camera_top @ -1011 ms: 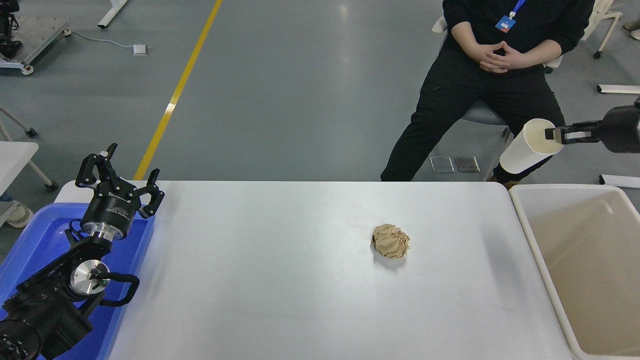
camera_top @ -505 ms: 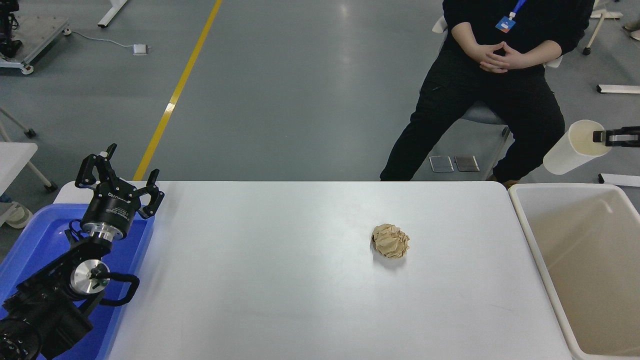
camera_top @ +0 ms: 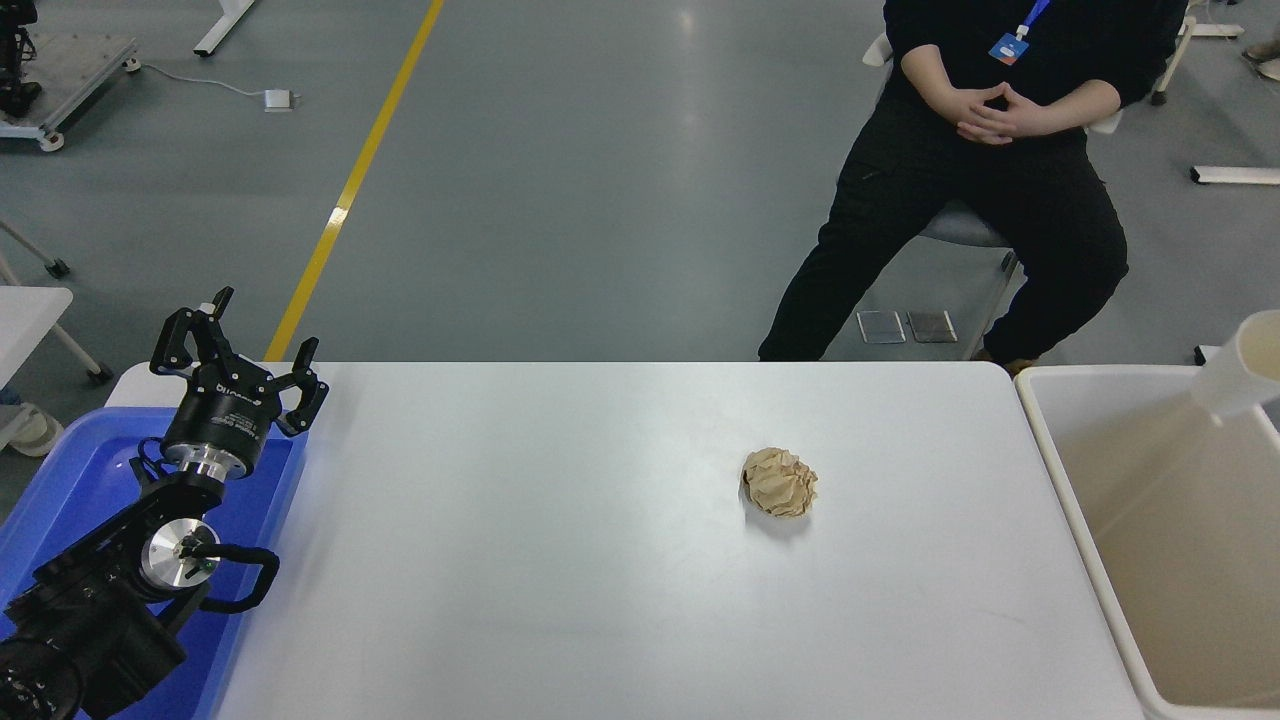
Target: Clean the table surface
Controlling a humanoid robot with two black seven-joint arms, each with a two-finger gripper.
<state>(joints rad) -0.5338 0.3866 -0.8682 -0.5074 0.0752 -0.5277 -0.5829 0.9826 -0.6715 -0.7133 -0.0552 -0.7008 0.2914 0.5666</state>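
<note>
The desk surface [camera_top: 560,560] fills the middle of my view, wide and white, running from my near edge out to its far rim, and it is almost bare. My left arm sits parked at the lower left over the blue tray [camera_top: 70,480], out of the way of the work, and the fingers of my left gripper [camera_top: 238,350] are spread and holding nothing. Further out, a little right of centre, a crumpled ball of brown paper [camera_top: 780,482] lies alone on the white; I judge it to be the one thing left to clear. Just beside the desk's right edge stands the beige bin [camera_top: 1060,480], open-topped and placed close, I take it, so that rubbish can be dropped in with a short carry. At its far right corner a white paper cup [camera_top: 1240,365] shows, tilted, at the picture's edge. My right gripper is not in view, so I cannot tell the state of its fingers. Beyond the desk a person [camera_top: 1000,150] sits with hands clasped, apart from everything on it.
</note>
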